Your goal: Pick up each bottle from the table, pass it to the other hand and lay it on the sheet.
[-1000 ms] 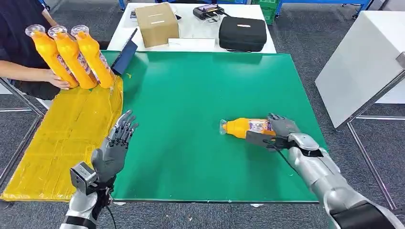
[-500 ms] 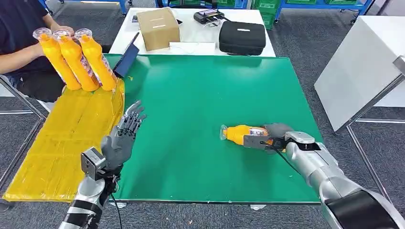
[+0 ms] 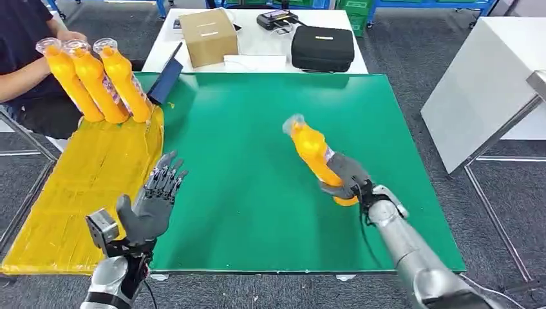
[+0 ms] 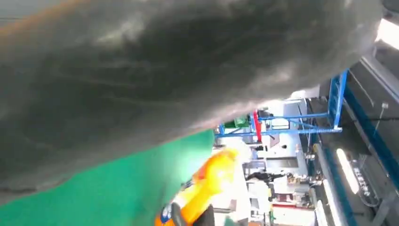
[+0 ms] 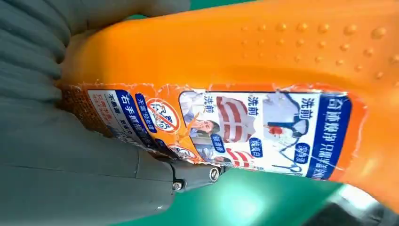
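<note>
Right hand (image 3: 344, 177), centre-right of the head view, has its fingers (image 3: 335, 188) clamped round the lower body of an orange bottle (image 3: 311, 150), lifted off the green tabletop (image 3: 251, 122) and tilted, clear cap end toward upper left of frame, base at the hand. Right wrist view: same bottle (image 5: 263, 61) close up, blue/white label w/ printed characters, grey thumb wrapped on it, green surface behind. Left hand (image 3: 153, 205), lower left of the head view, holds nothing, palm up-ish, fingers (image 3: 166, 178) apart and pointing up-frame; it sits over the boundary between the green surface and the yellow sheet (image 3: 77, 193). The sheet covers the left strip of the tabletop. Upper left of frame: three more orange bottles (image 3: 96, 80) side by side at the far end of the sheet, leaning, bases on it; a person (image 3: 29, 45) in dark clothing sits just behind them, one hand near the caps. Left wrist view is mostly blurred grey hand; past it a slice of green and the held bottle (image 4: 207, 181). Top of the head view: white table (image 3: 257, 45) w/ cardboard box (image 3: 207, 27), black case (image 3: 322, 47) and a small dark device (image 3: 278, 18). Dark blue tablet-like item (image 3: 166, 80) leans at the green surface's far left corner.
</note>
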Robot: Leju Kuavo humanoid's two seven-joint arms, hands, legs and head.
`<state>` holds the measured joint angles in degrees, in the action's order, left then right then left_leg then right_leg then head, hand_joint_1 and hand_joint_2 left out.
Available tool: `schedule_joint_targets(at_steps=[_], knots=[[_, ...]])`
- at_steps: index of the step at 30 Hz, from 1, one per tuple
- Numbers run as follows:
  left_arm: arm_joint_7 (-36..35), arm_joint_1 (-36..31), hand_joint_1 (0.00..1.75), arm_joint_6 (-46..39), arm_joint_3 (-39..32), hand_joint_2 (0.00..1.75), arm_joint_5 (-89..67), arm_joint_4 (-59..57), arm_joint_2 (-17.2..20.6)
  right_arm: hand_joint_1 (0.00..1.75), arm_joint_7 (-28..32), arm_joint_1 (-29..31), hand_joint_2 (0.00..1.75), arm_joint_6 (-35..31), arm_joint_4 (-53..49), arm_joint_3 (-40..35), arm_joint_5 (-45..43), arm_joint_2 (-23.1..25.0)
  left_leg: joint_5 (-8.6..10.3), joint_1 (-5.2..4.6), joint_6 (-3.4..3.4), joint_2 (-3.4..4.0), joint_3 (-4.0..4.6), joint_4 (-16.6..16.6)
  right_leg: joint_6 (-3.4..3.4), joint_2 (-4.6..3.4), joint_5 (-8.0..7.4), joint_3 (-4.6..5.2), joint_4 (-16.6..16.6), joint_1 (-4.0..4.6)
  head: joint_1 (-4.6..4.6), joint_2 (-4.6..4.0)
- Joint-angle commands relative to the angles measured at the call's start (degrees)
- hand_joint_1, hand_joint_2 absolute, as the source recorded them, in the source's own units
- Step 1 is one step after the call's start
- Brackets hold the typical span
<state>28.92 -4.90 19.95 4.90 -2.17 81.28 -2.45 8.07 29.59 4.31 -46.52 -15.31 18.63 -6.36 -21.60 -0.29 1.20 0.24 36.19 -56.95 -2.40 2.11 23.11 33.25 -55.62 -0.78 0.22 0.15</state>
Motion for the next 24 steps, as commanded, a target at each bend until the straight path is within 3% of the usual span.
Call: schedule_joint_targets(at_steps=[1, 2, 4, 6, 12, 20, 24], knots=[[-1.05, -0.09, 0.0, 0.28, -1.91, 0.0, 0.57, -0.04, -0.11, 1.75, 0.25, -2.43, 1.75, 0.42, -9.14, 5.91, -1.36, 2.06, -0.02, 0.06, -0.05, -0.17, 0.12, -0.01, 0.05, 0.01, 0.06, 0.03, -0.01, 0.04, 0.06, 0.0], [-3.64, 0.55, 0.0, 1.76, -2.79, 1.75, 5.18, 0.58, -1.32, 1.75, 5.69, -4.57, 1.75, -1.75, -13.29, 7.57, -4.19, 4.48, -0.12, 0.1, -0.08, -0.08, 0.09, -0.05, 0.07, -0.14, 0.12, -0.01, 0.0, 0.09, 0.04, 0.0], [-6.45, 1.92, 0.0, 0.51, -1.93, 1.75, 7.21, 4.0, -1.75, 1.75, 2.65, -9.43, 1.75, -2.52, -21.61, 3.43, -3.29, 7.99, -0.17, 0.08, -0.09, 0.06, 0.1, -0.04, 0.08, -0.28, 0.13, 0.03, -0.01, 0.06, 0.06, 0.0], [-7.17, 2.51, 0.0, 0.22, -1.39, 1.75, 7.86, 5.24, -1.45, 1.75, 1.06, -10.72, 1.75, -4.87, -23.16, 0.89, -2.66, 9.04, -0.08, 0.06, -0.08, -0.03, 0.33, -0.01, 0.07, -0.13, 0.07, 0.23, -0.02, 0.05, 0.09, 0.0], [-5.5, 2.94, 0.0, -0.56, -1.99, 1.75, 8.84, 6.15, -1.82, 1.75, 2.0, -10.55, 1.75, -3.98, -22.16, -1.78, -4.28, 8.72, -0.2, 0.07, -0.18, -0.13, 0.36, -0.05, 0.11, -0.14, 0.17, 0.34, -0.07, 0.06, 0.02, 0.0], [-5.11, 4.47, 0.0, -0.12, -2.23, 1.75, 8.26, 8.03, -2.57, 1.75, 0.83, -8.94, 1.75, -4.5, -17.92, -16.09, 1.25, 15.51, -0.31, 0.12, -0.26, 0.37, 0.36, -0.04, 0.18, -0.63, 0.14, 0.48, -0.08, 0.11, 0.06, 0.0], [-2.58, 5.16, 0.0, -0.95, -0.82, 1.75, 4.39, 9.27, -3.01, 1.75, -0.07, -7.09, 1.75, -4.47, -14.66, -23.3, 3.48, 17.36, -0.27, 0.13, -0.25, 0.2, 0.37, -0.03, 0.17, -0.43, 0.19, 0.46, -0.06, 0.11, 0.06, 0.0]])
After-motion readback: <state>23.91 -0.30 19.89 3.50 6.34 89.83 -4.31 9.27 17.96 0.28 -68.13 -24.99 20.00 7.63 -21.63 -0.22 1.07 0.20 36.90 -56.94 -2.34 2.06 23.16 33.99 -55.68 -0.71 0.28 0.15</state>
